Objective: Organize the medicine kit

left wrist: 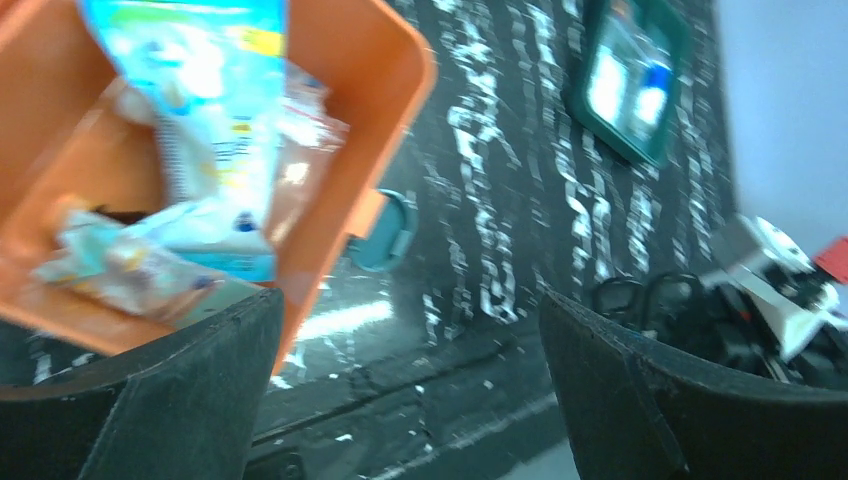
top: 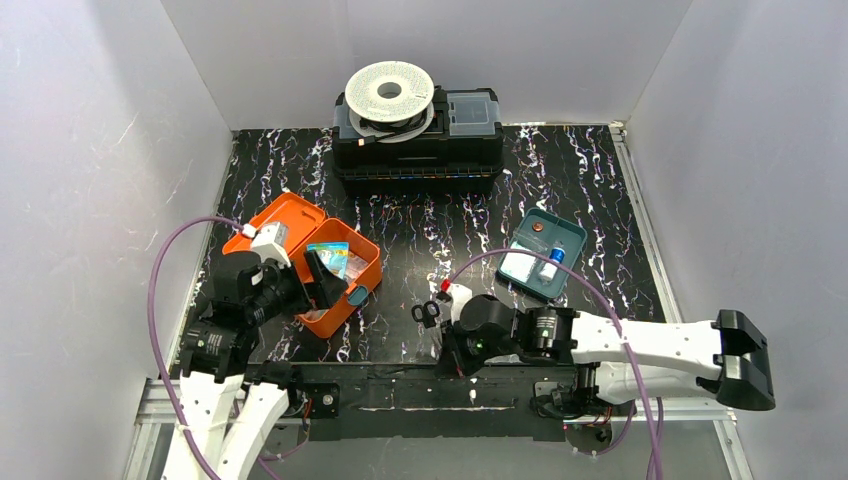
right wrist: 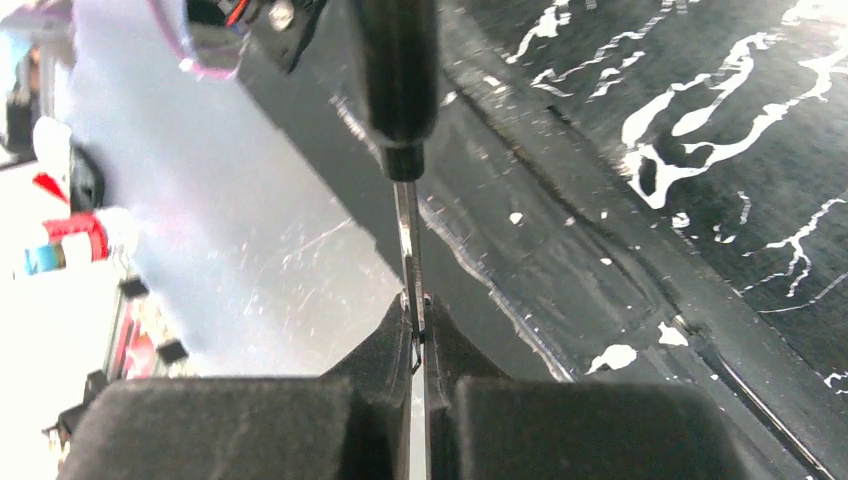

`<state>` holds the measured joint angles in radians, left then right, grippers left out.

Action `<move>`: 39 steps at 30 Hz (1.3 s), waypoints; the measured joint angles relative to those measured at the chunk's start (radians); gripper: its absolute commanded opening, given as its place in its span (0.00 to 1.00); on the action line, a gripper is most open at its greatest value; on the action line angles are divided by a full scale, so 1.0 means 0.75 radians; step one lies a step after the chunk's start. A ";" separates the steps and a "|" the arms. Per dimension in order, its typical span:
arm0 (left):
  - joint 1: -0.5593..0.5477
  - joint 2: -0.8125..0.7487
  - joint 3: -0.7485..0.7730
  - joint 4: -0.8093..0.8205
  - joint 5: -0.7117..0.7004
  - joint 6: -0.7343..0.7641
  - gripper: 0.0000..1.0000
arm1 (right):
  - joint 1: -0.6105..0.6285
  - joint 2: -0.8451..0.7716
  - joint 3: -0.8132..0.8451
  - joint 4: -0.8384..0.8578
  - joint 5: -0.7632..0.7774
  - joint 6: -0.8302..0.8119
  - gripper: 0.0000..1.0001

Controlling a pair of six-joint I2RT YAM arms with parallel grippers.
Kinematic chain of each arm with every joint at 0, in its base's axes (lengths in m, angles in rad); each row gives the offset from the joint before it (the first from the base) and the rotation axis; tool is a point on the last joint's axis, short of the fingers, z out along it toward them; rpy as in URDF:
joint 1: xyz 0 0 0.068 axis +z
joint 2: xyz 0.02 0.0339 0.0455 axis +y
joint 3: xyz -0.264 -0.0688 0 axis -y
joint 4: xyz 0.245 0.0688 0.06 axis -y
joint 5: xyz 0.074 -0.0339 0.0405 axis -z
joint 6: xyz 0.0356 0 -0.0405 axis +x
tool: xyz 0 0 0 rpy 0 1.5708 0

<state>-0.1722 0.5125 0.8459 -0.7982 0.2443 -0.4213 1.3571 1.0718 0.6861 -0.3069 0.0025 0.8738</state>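
Note:
The medicine kit lies open at the left, an orange box with a blue packet and other pouches inside. In the left wrist view its wall fills the upper left. My left gripper hovers open at the kit's near right corner, and nothing lies between its fingers. A teal tray holding a small blue-capped bottle lies apart at the right. My right gripper is shut on black-handled scissors near the front edge. It pinches the thin blade at its fingertips.
A black toolbox with a white spool on top stands at the back. White walls close in three sides. The kit's teal latch juts toward the front. A metal rail runs along the near table edge.

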 measured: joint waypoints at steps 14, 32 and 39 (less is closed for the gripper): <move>-0.014 -0.004 0.012 0.053 0.873 -0.044 1.00 | 0.000 -0.024 0.232 -0.078 -0.606 -0.314 0.01; -0.197 -0.144 -0.115 0.167 1.149 -0.152 0.86 | 0.000 0.351 0.532 -0.207 -0.987 -0.491 0.01; -0.292 -0.198 -0.115 0.191 1.161 -0.158 0.81 | 0.000 0.416 0.607 -0.239 -1.025 -0.526 0.01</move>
<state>-0.3916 0.3637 0.7597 -0.6552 1.1152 -0.5396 1.3571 1.3838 1.1412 -0.4858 -0.7662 0.4789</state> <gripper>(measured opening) 0.856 0.055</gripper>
